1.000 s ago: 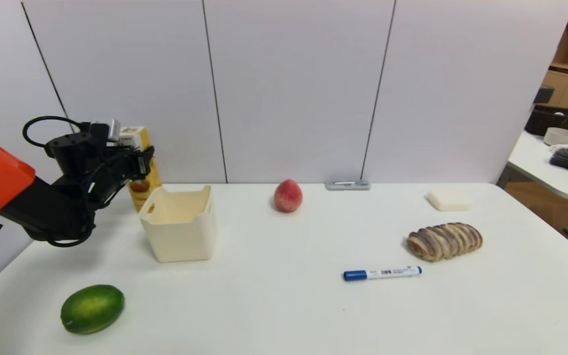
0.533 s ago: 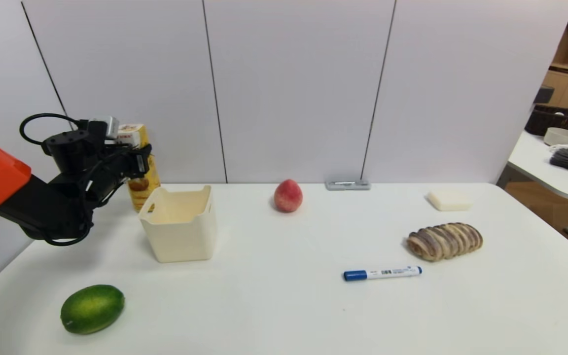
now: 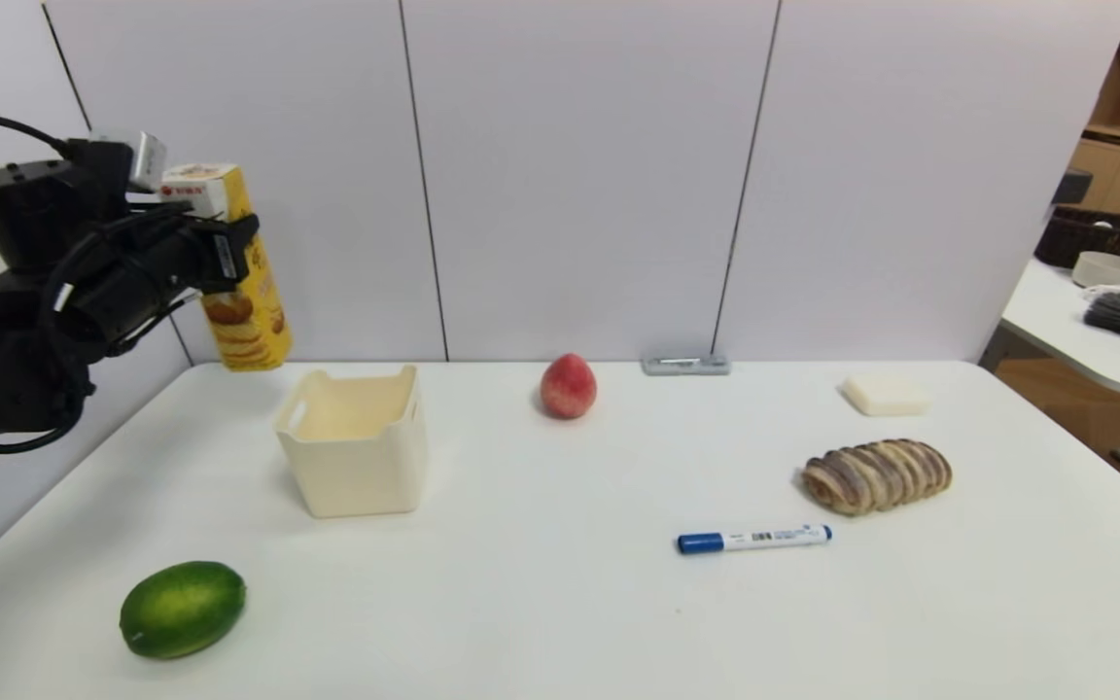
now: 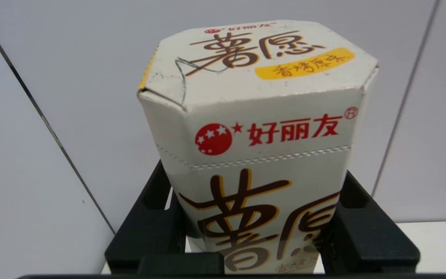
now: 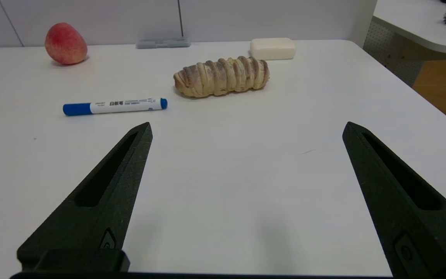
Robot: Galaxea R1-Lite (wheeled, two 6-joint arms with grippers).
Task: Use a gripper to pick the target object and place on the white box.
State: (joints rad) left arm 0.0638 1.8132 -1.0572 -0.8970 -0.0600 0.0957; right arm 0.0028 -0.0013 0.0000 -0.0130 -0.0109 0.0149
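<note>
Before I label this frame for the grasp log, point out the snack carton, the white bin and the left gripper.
snack carton (image 3: pixel 247 311): head view, yellow lower side.
white bin (image 3: pixel 358 476): head view, front wall.
left gripper (image 4: pixel 259 228): left wrist view, between fingertips, shut on the carton.

On the desk (image 3: pixel 560 622), the bin (image 3: pixel 356 447) stands left, the fruit (image 3: pixel 181 609) before it. The carton (image 3: pixel 234 272), in the left tool (image 3: pixel 220 255), hangs seemingly behind the bin's left corner. The marker (image 3: pixel 752 538) lies before the bread (image 3: pixel 876 474).
</note>
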